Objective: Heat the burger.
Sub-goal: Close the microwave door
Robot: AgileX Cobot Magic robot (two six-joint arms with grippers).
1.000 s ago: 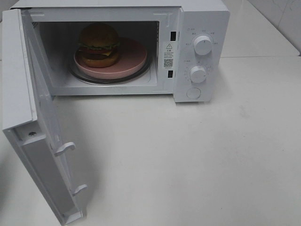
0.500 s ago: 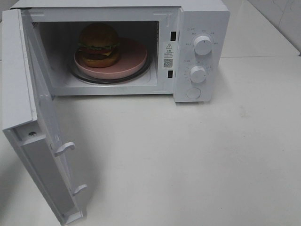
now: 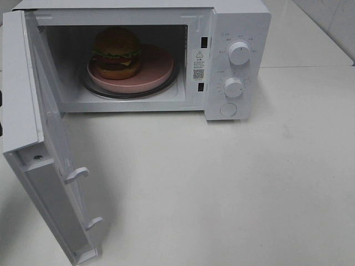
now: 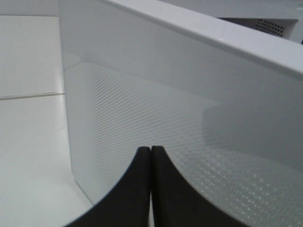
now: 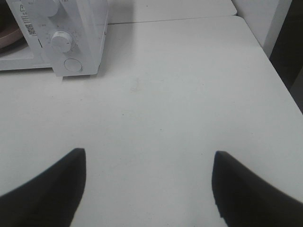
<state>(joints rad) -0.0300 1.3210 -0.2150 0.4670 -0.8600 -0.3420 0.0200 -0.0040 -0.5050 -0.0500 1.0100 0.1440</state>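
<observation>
The burger [image 3: 116, 52] stands on a pink plate [image 3: 158, 69] on the glass turntable inside the white microwave [image 3: 238, 22]. The microwave door [image 3: 50, 166] is swung wide open to the left. My left gripper [image 4: 150, 152] is shut and empty, its tips close to the door's dotted outer face [image 4: 165, 94]; I cannot tell if they touch it. My right gripper [image 5: 147, 153] is open and empty above the bare table, to the right of the microwave [image 5: 90, 28]. The high view shows neither gripper's fingers.
The microwave's front has two knobs [image 3: 239, 52] [image 3: 233, 87] and a round button [image 3: 228, 109]. The white table [image 3: 249, 183] spreads in front and to the right. Its right edge [image 5: 279, 80] shows in the right wrist view.
A dark sliver has appeared at the left edge of the high view, behind the open door. The burger, plate and door have not moved.
</observation>
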